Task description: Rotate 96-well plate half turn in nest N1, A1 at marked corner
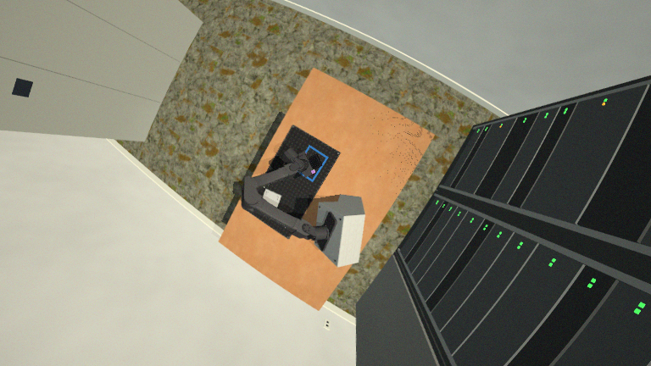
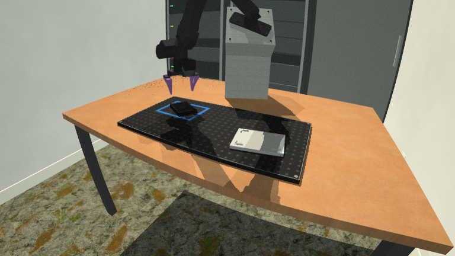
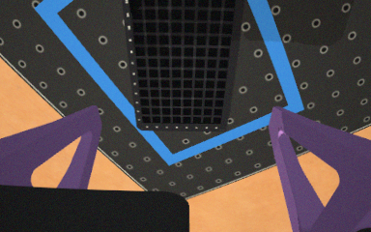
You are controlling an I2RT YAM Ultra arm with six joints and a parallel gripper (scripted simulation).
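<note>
In the exterior view's upper left, the gripper (image 2: pixel 180 85) hangs wide apart and empty, its purple fingers (image 2: pixel 167 85) pointing down above the black plate (image 2: pixel 182 108). The plate lies flat inside the blue taped outline (image 2: pixel 163 112) at the left end of the dark perforated deck (image 2: pixel 214 129). Toward the right of center, the pale nest (image 2: pixel 258 142) stands unoccupied on the deck, well apart from the plate.
</note>
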